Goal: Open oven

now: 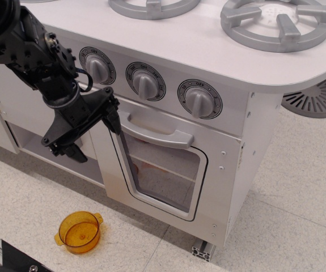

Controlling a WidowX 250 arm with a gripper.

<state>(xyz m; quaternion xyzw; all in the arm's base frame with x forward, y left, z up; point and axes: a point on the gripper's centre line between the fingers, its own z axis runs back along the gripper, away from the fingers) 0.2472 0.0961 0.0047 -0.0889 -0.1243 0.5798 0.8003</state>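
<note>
The white toy oven [168,164] has a door with a rounded clear window [163,173] and a wide grey bar handle [154,135]. Three grey dial knobs sit above it, the middle one [145,82] over the handle. The door looks shut. My black gripper [89,133] is open and empty at the door's left edge. One fingertip [113,120] is near the left end of the handle. The other fingertip [75,154] hangs lower left, in front of the open shelf space.
An orange translucent toy pot [80,231] lies on the speckled floor in front of the oven. Grey stove burners [276,22] are on the white countertop. A grey slotted disc [318,97] lies on the floor at the right. An aluminium frame foot [203,249] sticks out below the oven.
</note>
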